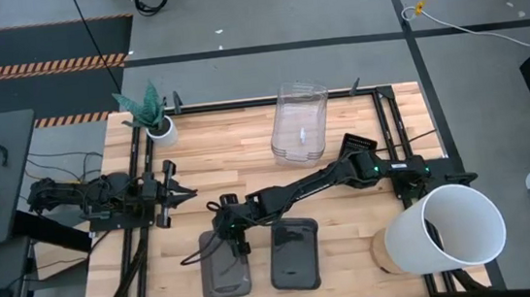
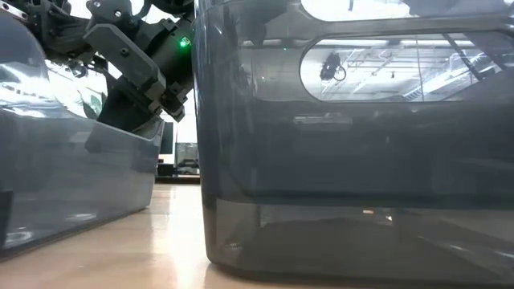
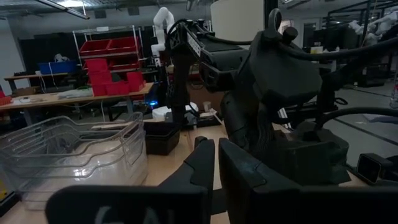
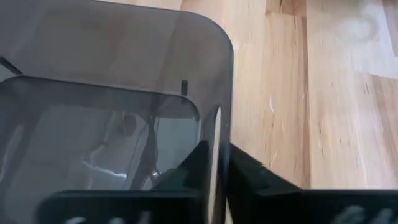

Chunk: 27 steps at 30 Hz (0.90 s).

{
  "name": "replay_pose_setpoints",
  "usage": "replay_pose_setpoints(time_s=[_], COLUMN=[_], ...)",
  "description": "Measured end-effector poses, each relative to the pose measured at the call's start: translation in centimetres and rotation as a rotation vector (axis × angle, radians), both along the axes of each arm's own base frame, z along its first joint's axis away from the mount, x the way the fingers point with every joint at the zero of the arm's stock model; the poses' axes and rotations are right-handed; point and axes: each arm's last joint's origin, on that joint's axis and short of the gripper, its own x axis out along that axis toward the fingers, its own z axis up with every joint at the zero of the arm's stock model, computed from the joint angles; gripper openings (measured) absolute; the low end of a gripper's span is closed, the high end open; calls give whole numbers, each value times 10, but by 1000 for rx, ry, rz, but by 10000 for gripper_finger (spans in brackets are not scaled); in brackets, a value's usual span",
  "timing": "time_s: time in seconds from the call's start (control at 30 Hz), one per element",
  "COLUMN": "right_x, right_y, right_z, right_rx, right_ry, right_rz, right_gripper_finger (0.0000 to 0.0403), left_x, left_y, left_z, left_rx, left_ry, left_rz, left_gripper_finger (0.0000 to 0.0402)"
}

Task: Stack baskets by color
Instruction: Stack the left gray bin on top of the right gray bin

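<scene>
The right arm (image 1: pixel 345 173) stretches low across the bench (image 1: pixel 247 160) from its base at the right edge, folded at the elbow and reaching toward the front edge, where its wrist turns down. The right gripper (image 1: pixel 235 239) hangs over the far end of the left grey basket (image 1: pixel 225 264). In the right wrist view its two fingers (image 4: pixel 245 174) stand one on each side of that basket's end wall (image 4: pixel 214 149), nearly together, with the thin wall pinched between them; the jaws are closed on the rim.

Two dark grey baskets lie side by side at the front edge, long sides toward each other and a narrow strip of bench between them: the gripped one on the left, the right grey basket (image 1: pixel 295 253) just beside it. In the low view both fill the picture, the right grey basket closest to the camera, and the gripper comes down behind the left one.

The clear baskets (image 1: pixel 299 121) sit nested in one stack at the back edge, right of its middle. A black basket (image 1: pixel 356 147) lies near the right arm's elbow, partly hidden by the arm; how many are there I cannot tell.

The left arm (image 1: pixel 94 196) lies folded along the left edge, its gripper (image 1: pixel 179 191) pointing inward over bare wood, holding nothing, its fingers spread apart. A potted plant (image 1: pixel 153 115) stands at the back left corner and a white bucket (image 1: pixel 453 228) lies tipped at the front right corner.
</scene>
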Motion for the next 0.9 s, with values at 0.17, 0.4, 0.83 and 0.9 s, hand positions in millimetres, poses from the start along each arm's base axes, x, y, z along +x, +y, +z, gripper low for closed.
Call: replay_pose_setpoints(time_s=[0.17,0.4,0.83,0.9], right_x=[0,0,-31,-40], right_y=[-3,-5,-1,3], right_z=[0,4,80,99], right_rx=[4,14,12,16], right_ry=[2,2,13,-5], right_rz=[-10,-23,-12,0], right_gripper_finger=[10,5,2,2], left_x=[0,0,0,0], left_y=[0,0,0,0], left_z=[0,0,0,0], left_rx=[0,0,0,0], left_ry=[0,0,0,1], left_rz=[1,0,1,0], left_gripper_finger=[26,34,30,32])
